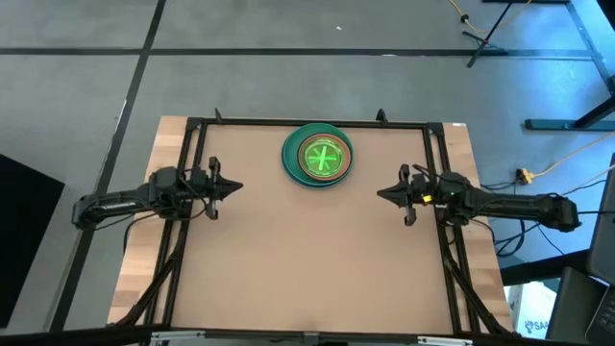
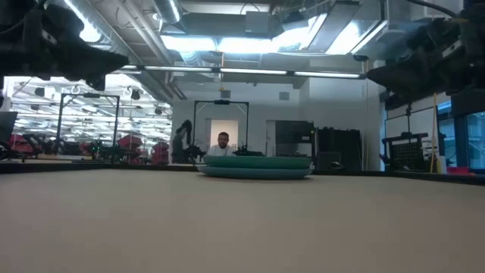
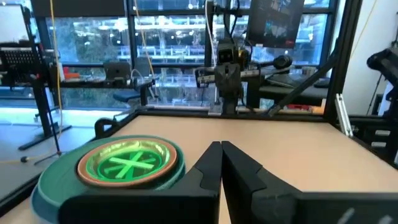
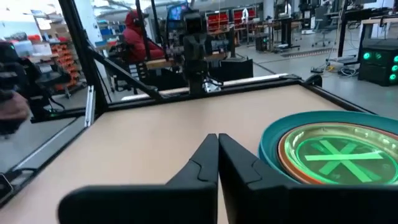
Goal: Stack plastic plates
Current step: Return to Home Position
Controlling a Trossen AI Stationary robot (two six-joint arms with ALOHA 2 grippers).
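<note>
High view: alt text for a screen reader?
One stack of plastic plates, teal at the rim and neon-green on top, sits centred at the far edge of the table. The left gripper and right gripper, both shut, hover at either side, pointing inward, clear of the stack.

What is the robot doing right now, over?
Left gripper shut, empty, at left side. Right gripper shut, empty, at right. Plates in one stack, far centre. Nothing in the way.

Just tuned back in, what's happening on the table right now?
Nothing is being handled. The plates sit in one stack at the far middle of the table, with a neon-green plate on top. The left gripper and right gripper hang shut and empty at either side, apart from the stack.
</note>
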